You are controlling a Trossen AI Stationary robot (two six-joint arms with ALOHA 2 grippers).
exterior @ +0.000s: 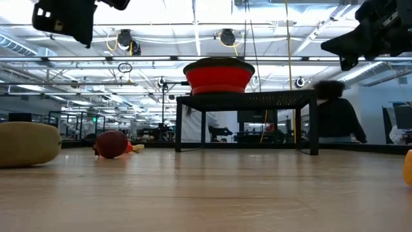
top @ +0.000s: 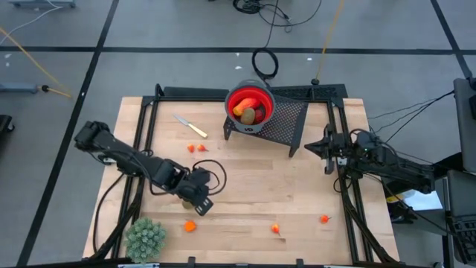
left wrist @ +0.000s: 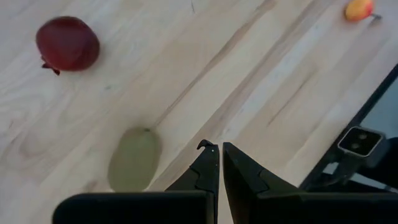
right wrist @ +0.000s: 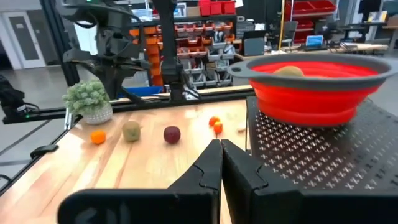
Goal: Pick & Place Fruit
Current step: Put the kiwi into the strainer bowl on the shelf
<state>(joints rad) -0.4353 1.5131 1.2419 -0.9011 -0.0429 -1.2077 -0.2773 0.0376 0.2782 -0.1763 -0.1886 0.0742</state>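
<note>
- A kiwi (left wrist: 134,158) lies on the bench (top: 297,201) well below the left pincer's tips, not touched by them.
- A dark red fruit (left wrist: 67,43) lies on the bare wood, apart from the kiwi; the low view shows it as a round red shape with a small orange bit beside it.
- A small orange-yellow piece (left wrist: 359,9) sits well apart from both, toward a far edge of the left wrist view.
- From above, two tiny orange pieces (top: 196,148) lie close together near the knife (top: 191,126); an orange fruit (top: 190,225) sits near the front by the plant (top: 145,238), and two more small ones (top: 276,228) (top: 324,219) lie along the front of the bench.
- A red bowl (top: 250,106) stands on a black mesh stand (top: 286,123) at the back of the bench; inside it are a brown kiwi-like fruit (top: 258,114) and an orange one (top: 242,115).
- The left pincer (left wrist: 220,149) hovers well above the front-left part of the bench, its fingers pressed nearly together and holding nothing.
- The right pincer (right wrist: 219,147) waits at the right side, beside the mesh stand, fully closed and empty, facing across the bench toward the fruit.
</note>
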